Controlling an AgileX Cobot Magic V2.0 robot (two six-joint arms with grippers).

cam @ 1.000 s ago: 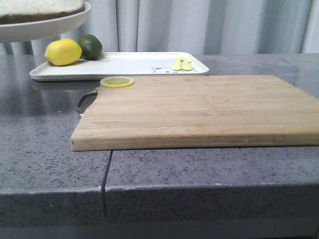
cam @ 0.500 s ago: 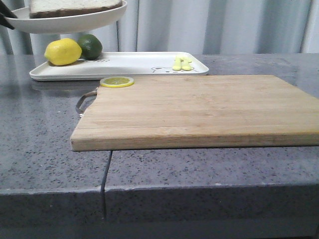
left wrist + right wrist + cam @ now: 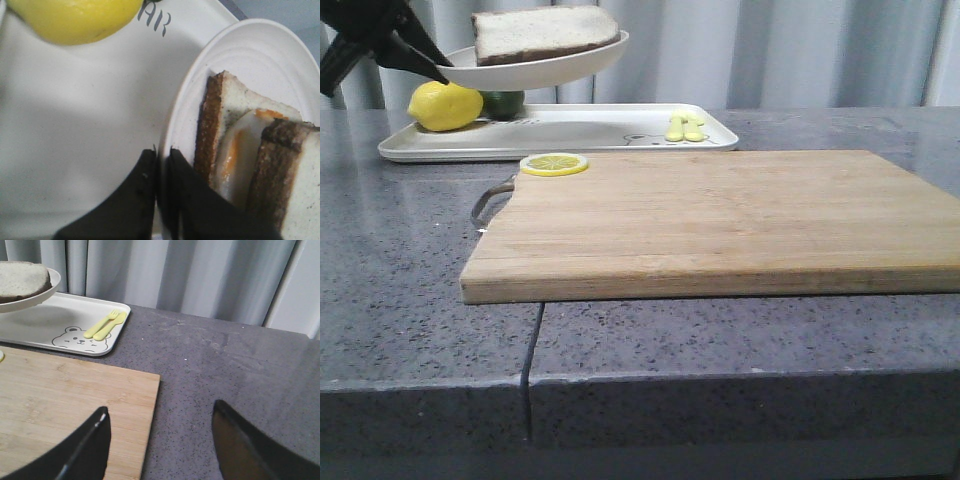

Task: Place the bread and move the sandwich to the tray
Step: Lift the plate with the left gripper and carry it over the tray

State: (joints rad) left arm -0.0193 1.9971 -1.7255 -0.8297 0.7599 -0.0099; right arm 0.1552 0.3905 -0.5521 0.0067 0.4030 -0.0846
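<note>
**Left claw carries the plated sandwich above the tray**

We see the left claw (image 3: 161,170) pinched tight on the rim of the round white plate (image 3: 250,55), one black finger on each side of the edge. On the plate lies the sandwich (image 3: 250,155): brown-crusted bread slices with a fried egg showing between them. In the front view the left claw (image 3: 438,68) holds the plate (image 3: 535,70) in the air, slightly tilted, over the left part of the white tray (image 3: 590,130). On the tray, below the plate, we find a lemon (image 3: 445,106) and a lime (image 3: 502,101) side by side, and a small yellow fork and spoon (image 3: 684,127) beside the bear print near the tray's right end.

Nearer to us on the grey bench (image 3: 400,290) lies a wooden cutting board (image 3: 720,220) with a lemon slice (image 3: 554,164) on its far left corner.

The right claw (image 3: 160,440) hangs above the board's edge and the bench, its fingers spread wide and holding nothing.
</note>
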